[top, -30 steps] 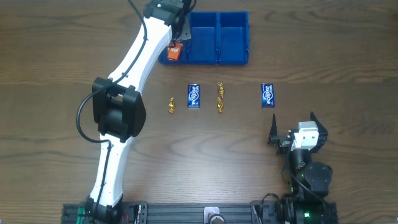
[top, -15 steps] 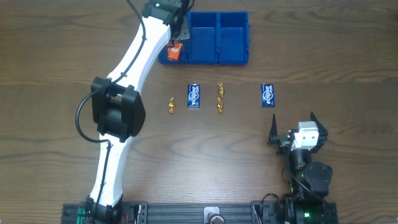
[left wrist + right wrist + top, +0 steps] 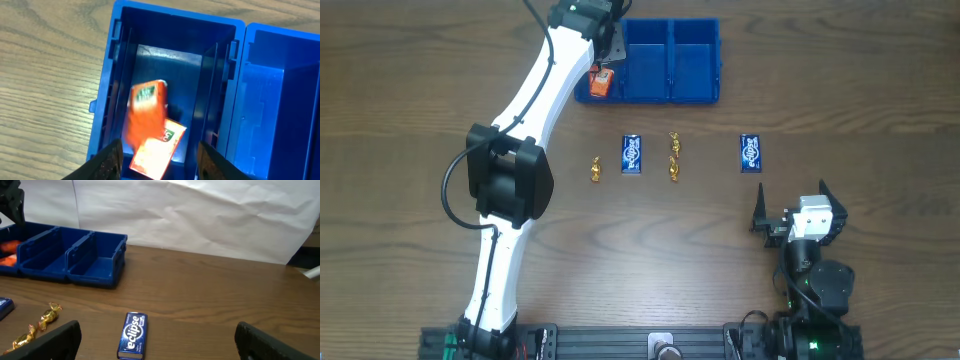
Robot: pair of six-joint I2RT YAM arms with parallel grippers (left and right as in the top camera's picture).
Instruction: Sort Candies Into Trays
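Blue tray (image 3: 670, 62) sits at the desk's (image 3: 880, 100) far edge, about mid-width, with three compartments side by side. The left compartment holds two orange packs: one lying flat (image 3: 159, 149), partly cut off by the frame, and one above it (image 3: 147, 106) that is blurred, so can't tell if it's resting or in the air. The middle and right compartments show bare blue floor.

Left gripper (image 3: 161, 162) is over that left compartment, fingers spread, pinching nothing. In the top view the left arm (image 3: 535, 95) covers part of that compartment.

Loose on the desk, in a row between the tray and the near edge:
- Single gold wrapped candy (image 3: 596, 170)
- Blue mint pack (image 3: 632, 154)
- Two gold candies (image 3: 674, 158), end to end
- Second blue mint pack (image 3: 751, 153), well apart to the right

Right gripper (image 3: 792, 205) is on the near-right side, just short of that second pack, fingers spread wide, holding nothing. There is open wood on both sides of the row and toward the right edge.
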